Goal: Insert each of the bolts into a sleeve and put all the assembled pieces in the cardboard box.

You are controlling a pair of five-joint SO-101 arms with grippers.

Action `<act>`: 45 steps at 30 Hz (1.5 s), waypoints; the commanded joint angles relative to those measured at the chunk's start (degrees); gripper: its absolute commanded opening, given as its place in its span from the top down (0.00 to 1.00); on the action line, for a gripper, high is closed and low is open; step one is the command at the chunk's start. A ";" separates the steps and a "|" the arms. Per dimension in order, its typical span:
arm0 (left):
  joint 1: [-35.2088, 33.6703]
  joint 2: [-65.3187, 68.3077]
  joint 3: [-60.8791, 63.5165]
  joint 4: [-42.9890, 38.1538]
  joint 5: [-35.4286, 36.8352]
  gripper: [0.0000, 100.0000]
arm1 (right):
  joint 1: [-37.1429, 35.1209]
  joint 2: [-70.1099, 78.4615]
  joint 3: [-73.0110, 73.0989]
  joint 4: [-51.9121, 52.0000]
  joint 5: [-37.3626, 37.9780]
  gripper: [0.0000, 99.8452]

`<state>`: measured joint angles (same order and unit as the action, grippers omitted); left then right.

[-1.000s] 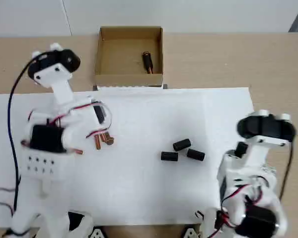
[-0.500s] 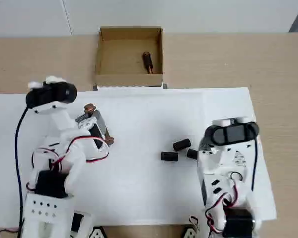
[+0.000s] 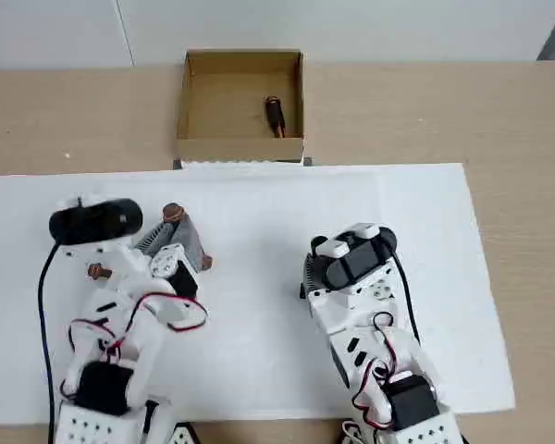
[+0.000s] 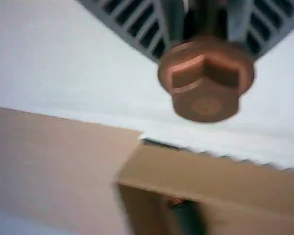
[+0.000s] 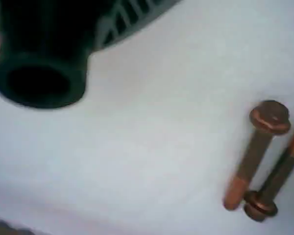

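Observation:
My left gripper (image 3: 173, 220) is shut on a copper bolt (image 3: 172, 213), held off the white paper with its hex head (image 4: 206, 83) pointing toward the cardboard box (image 3: 240, 148). One assembled bolt-in-sleeve piece (image 3: 275, 116) lies inside the box. My right gripper (image 5: 54, 34) is shut on a black sleeve (image 5: 39, 81), whose open end faces the camera. The right arm (image 3: 351, 259) hangs over the spot where the sleeves lay. Two more bolts (image 5: 257, 152) lie side by side on the paper, and one of them (image 3: 203, 264) peeks out beside the left arm.
A white paper sheet (image 3: 259, 351) covers the table in front of the box. Another small copper piece (image 3: 97, 271) lies beside the left arm. The box's near wall (image 4: 210, 181) stands just past the paper's far edge.
The left arm drew back and lifted a bolt off the paper. The right arm swung left over the sleeves and now holds one.

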<state>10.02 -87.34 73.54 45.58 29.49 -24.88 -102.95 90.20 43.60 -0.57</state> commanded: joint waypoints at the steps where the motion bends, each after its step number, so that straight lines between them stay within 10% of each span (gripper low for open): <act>1: 4.31 -6.95 1.19 -2.02 -0.18 1.00 | -2.42 -0.48 0.70 -5.41 -0.26 1.00; 45: 14.86 -16.35 14.90 -20.92 7.47 1.00 | -14.29 -0.48 -0.97 -8.84 15.56 1.00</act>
<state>24.70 -102.99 88.31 27.56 36.88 -38.59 -103.03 93.19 36.48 14.37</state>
